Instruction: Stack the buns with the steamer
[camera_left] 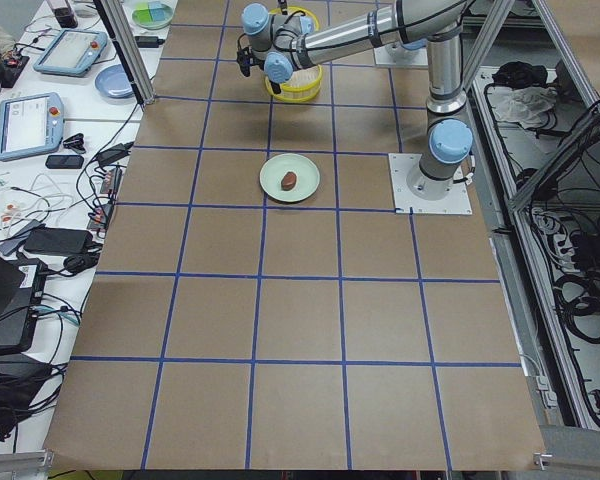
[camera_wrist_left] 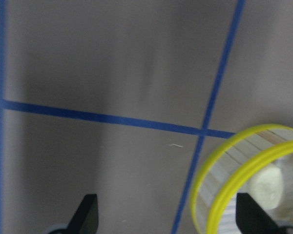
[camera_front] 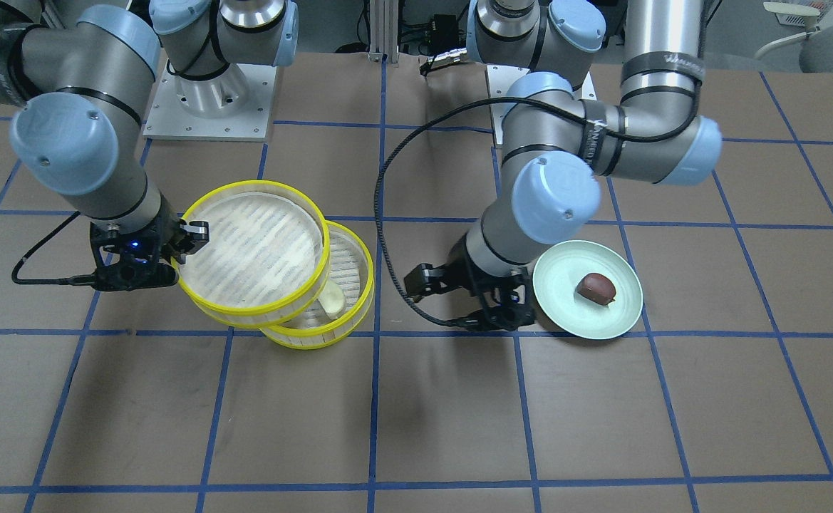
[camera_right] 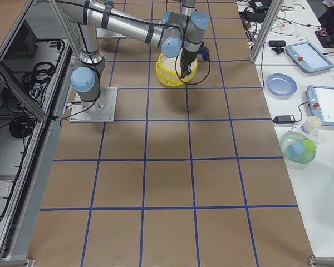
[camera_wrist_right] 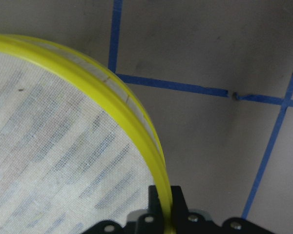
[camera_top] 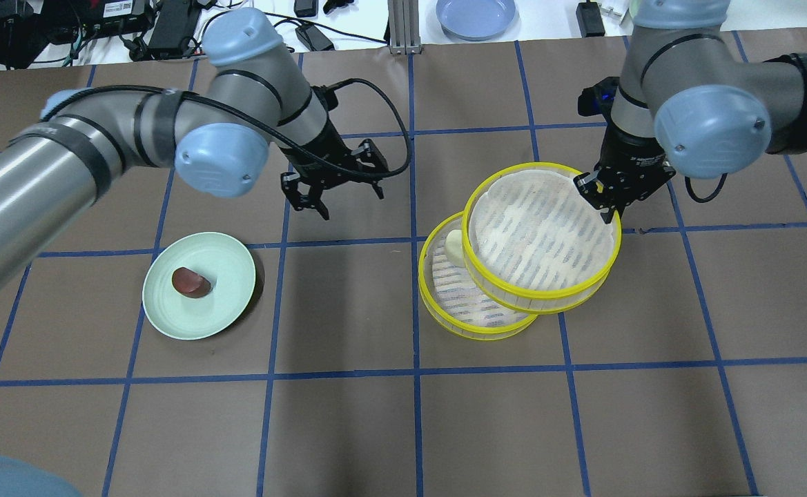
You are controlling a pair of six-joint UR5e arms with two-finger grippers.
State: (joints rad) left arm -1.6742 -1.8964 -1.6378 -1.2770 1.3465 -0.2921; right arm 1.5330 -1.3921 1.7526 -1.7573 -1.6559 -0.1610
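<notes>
Right pincer on upper steamer tier rim; wrist lettering unreadable.

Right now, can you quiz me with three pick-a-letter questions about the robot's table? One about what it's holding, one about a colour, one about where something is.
1. The right end effector is:
A. open and empty
B. shut on the upper tier's rim
C. shut on a bun

2. What colour is the bun on the plate?
A. white
B. brown
C. pink

3. Where is the white bun?
A. on the plate
B. in the upper tier
C. in the lower tier

Answers:
1. B, the right wrist view shows its fingers pinching the yellow rim.
2. B, the brown bun looks dark against the pale green plate.
3. C, it peeks out beside the upper tier, which sits off to one side above the lower one.
</notes>
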